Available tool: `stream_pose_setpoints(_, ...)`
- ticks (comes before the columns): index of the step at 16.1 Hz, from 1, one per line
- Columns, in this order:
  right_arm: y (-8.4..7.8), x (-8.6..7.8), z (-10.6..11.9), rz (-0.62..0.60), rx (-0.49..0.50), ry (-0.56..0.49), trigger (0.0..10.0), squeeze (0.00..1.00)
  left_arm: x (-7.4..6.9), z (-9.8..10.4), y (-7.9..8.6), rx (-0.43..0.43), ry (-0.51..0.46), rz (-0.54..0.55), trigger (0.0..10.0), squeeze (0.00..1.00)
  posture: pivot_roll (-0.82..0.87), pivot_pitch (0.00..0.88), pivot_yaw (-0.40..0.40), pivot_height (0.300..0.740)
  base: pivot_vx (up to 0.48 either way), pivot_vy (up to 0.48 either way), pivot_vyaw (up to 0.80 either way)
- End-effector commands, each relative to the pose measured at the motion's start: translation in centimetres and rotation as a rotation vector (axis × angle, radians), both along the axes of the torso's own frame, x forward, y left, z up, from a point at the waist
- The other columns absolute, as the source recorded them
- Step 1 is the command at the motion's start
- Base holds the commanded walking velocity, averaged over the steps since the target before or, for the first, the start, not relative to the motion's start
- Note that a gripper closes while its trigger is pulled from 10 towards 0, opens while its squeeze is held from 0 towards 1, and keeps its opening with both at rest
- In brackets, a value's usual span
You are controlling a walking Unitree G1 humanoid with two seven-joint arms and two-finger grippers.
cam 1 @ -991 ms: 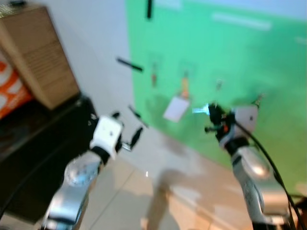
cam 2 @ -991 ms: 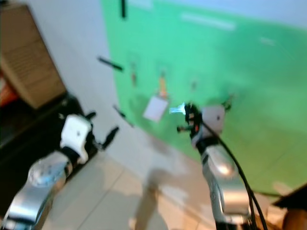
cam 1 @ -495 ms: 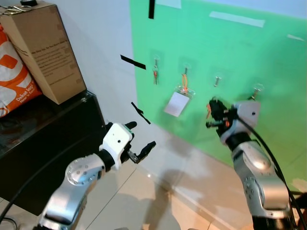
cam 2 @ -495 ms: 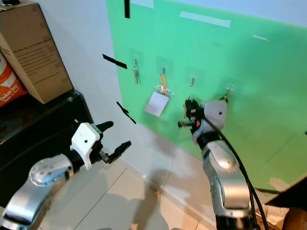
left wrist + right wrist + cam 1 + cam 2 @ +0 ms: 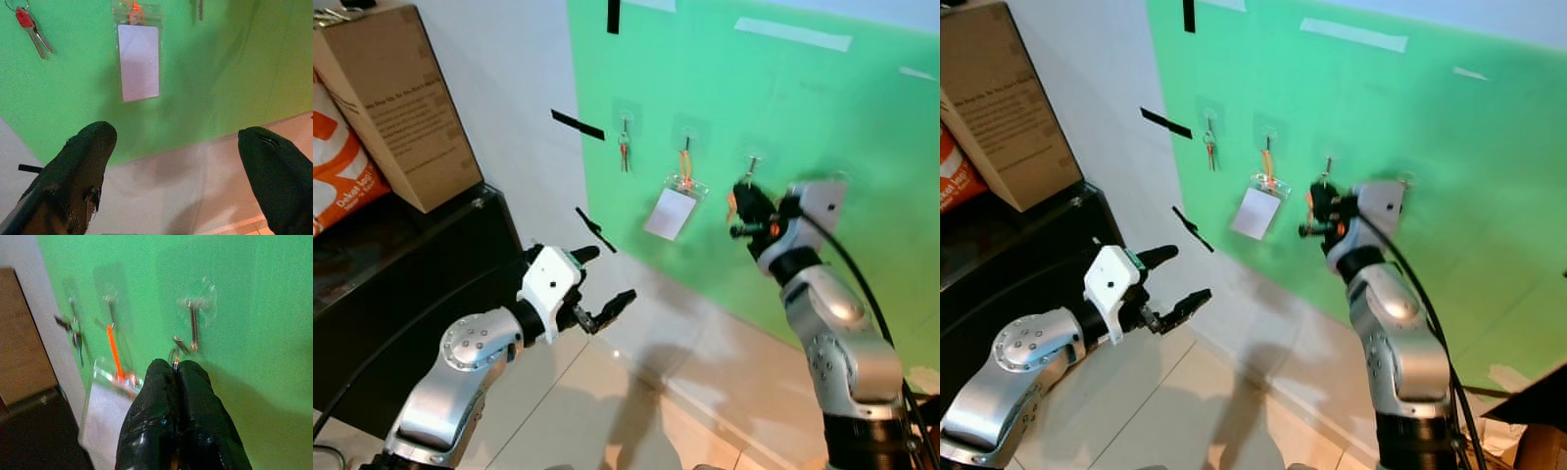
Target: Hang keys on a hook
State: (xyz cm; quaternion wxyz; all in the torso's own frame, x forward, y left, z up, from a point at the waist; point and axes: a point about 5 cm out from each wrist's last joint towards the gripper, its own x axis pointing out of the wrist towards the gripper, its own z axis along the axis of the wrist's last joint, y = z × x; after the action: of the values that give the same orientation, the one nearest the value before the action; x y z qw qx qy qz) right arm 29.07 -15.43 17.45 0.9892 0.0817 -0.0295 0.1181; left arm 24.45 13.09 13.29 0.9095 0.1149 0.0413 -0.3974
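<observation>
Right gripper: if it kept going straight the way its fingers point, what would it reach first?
Most likely the empty hook on the green wall panel, just beyond the right gripper, which is shut on a key ring. How much gap remains is hard to judge.

The brown cardboard box [image 5: 391, 108] at the upper left carries some lines of small black print on its side, but the letters are too small and cannot be read. The orange and white bag [image 5: 340, 171] beside the box shows large white shapes and one short line of text, which reads 'Dekat lagi'.
</observation>
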Motion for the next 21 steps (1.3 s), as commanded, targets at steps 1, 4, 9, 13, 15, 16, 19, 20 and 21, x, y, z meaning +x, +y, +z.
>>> stream_pose_setpoints(1, -0.4, 0.0, 0.4, -0.009, 0.043, -0.001, 10.0, 0.00, 0.0, 0.5, 0.1, 0.002, -0.009, -0.012, 10.0, 0.00, 0.00, 0.000, 0.024, 0.740, 0.000, 0.000, 0.00)
stream_pose_setpoints(4, -0.6, -0.1, 0.8, -0.011, 0.085, -0.012, 10.0, 0.00, 0.0, 0.5, 0.1, 0.002, -0.005, -0.019, 10.0, 0.00, 0.00, 0.000, 0.026, 0.740, 0.000, 0.000, 0.00)
stream_pose_setpoints(9, -0.8, -0.9, 0.3, -0.012, 0.114, 0.018, 10.0, 0.00, -0.1, 0.6, 0.0, 0.003, 0.004, -0.034, 10.0, 0.00, 0.00, 0.000, 0.028, 0.740, 0.000, 0.000, 0.00)
stream_pose_setpoints(13, -0.6, -1.7, 0.4, 0.007, 0.128, 0.017, 10.0, 0.00, -0.2, 0.5, -0.3, 0.001, 0.006, -0.044, 10.0, 0.00, -0.01, 0.000, 0.029, 0.740, 0.000, 0.000, 0.00)
stream_pose_setpoints(15, -0.8, -1.8, 1.0, 0.002, 0.150, -0.009, 10.0, 0.00, -0.3, 0.5, -0.4, 0.000, 0.007, -0.048, 10.0, 0.00, -0.01, 0.000, 0.029, 0.740, 0.000, 0.000, 0.00)
stream_pose_setpoints(16, -0.8, -1.8, 1.3, -0.001, 0.157, -0.020, 10.0, 0.00, -0.3, 0.5, -0.4, 0.000, 0.008, -0.048, 10.0, 0.00, -0.01, 0.000, 0.028, 0.740, 0.000, 0.000, 0.00)
stream_pose_setpoints(19, -0.9, -1.7, 1.7, 0.000, 0.164, -0.034, 10.0, 0.00, -0.4, 0.5, -0.4, -0.001, 0.009, -0.048, 10.0, 0.00, -0.01, 0.000, 0.024, 0.740, 0.000, 0.000, 0.00)
stream_pose_setpoints(20, -0.9, -1.6, 1.8, 0.002, 0.166, -0.036, 10.0, 0.00, -0.4, 0.5, -0.4, -0.001, 0.009, -0.047, 10.0, 0.00, -0.01, 0.000, 0.023, 0.740, 0.000, 0.000, 0.00)
stream_pose_setpoints(21, -0.9, -1.6, 1.8, 0.000, 0.166, -0.035, 10.0, 0.00, -0.4, 0.5, -0.4, -0.001, 0.010, -0.046, 10.0, 0.00, -0.01, 0.000, 0.023, 0.740, 0.000, 0.000, 0.00)
